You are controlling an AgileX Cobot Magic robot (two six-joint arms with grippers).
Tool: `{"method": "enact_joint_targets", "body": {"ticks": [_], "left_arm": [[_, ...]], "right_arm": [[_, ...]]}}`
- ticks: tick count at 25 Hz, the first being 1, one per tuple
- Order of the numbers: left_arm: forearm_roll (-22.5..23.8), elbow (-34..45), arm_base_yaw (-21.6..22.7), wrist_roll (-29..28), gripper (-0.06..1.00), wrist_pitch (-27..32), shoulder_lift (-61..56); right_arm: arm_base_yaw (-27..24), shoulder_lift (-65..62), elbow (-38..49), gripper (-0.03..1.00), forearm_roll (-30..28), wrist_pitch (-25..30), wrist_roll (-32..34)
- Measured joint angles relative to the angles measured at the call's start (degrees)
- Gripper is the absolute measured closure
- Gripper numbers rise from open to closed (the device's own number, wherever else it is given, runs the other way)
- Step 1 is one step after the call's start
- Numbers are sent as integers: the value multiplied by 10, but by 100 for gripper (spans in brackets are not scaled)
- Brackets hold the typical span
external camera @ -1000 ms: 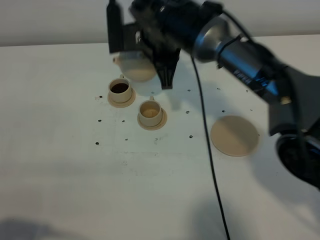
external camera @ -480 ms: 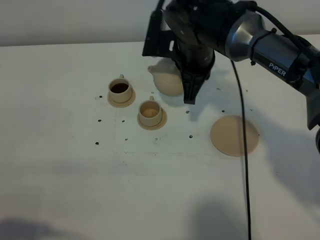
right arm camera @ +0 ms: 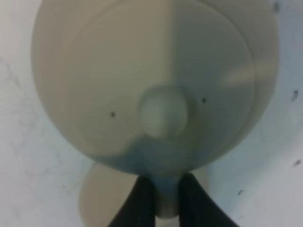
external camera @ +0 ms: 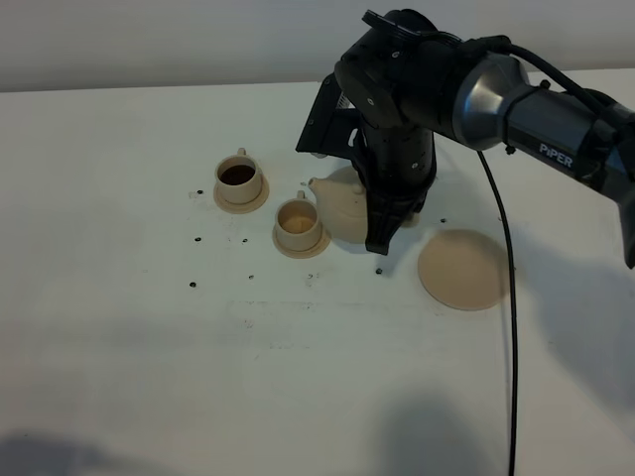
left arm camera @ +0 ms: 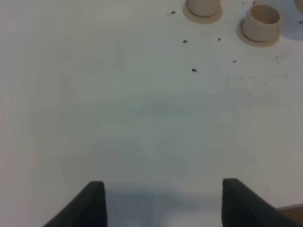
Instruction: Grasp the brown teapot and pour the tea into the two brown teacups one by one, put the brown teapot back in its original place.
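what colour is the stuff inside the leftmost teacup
Dark brown, almost black, inside the teacup, clearest in the exterior high view.

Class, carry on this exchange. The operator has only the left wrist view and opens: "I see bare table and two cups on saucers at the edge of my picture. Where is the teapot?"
Observer: The right gripper is shut on the brown teapot, which is close beside the nearer cup with its spout on the cups' side.
Operator: Is there tea in the cup that my picture cuts off?
Observer: Yes, the farther cup holds dark liquid.
Operator: Where does the pot go back?
Observer: The wide saucer lies bare, on the teapot's far side from the cups.
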Motion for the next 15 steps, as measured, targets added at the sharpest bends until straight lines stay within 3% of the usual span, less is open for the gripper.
{"method": "enact_joint_targets", "body": {"ticks": [15], "left_arm": [[0, 0, 0, 0, 44, 0, 0]], "right_arm": [[0, -4, 20, 87, 0, -1, 33]]}}
